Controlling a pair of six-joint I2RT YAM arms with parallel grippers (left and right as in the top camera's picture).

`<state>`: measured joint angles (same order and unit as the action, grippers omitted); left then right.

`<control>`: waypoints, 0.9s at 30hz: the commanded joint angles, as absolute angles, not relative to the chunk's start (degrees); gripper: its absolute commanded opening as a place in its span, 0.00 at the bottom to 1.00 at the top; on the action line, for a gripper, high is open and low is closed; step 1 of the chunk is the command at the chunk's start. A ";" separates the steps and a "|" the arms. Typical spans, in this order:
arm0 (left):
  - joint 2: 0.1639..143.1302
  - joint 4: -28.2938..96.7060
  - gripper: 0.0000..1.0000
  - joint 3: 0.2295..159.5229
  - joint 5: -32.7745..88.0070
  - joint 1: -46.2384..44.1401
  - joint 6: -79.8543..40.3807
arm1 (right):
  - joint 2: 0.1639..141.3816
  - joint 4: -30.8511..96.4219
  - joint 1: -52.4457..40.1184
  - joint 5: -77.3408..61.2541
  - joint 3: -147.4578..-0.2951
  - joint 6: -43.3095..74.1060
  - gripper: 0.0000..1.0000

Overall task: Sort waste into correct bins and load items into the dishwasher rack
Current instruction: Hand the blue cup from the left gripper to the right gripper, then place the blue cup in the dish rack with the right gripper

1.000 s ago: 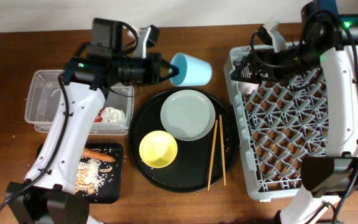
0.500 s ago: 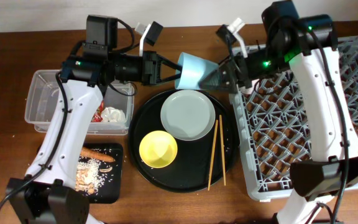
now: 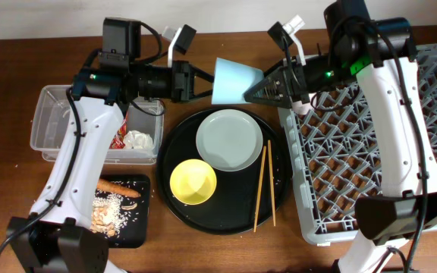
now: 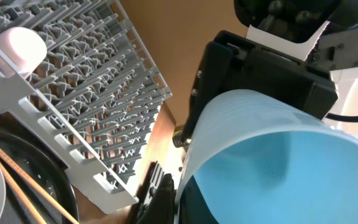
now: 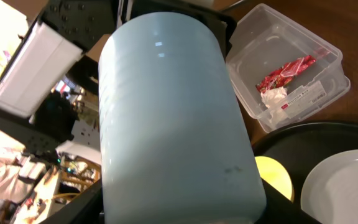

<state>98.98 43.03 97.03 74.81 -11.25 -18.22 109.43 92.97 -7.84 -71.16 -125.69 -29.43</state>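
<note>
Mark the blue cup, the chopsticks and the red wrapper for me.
blue cup (image 3: 236,82), overhead view, on its side wall.
chopsticks (image 3: 259,189), overhead view, mid-length of the left stick.
red wrapper (image 5: 286,72), right wrist view, centre of the foil.

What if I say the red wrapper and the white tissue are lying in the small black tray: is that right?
No. The red wrapper and the white tissue are lying in the clear plastic tub instead. The right wrist view shows it.
</note>
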 commanded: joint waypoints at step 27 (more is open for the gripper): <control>98.76 51.75 0.30 97.17 48.36 -8.84 -16.56 | 108.77 89.71 1.37 -33.21 -126.69 -12.47 0.46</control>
<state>99.02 51.24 97.01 50.00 -8.93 -17.54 109.19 89.73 -1.89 -44.14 -125.80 -19.99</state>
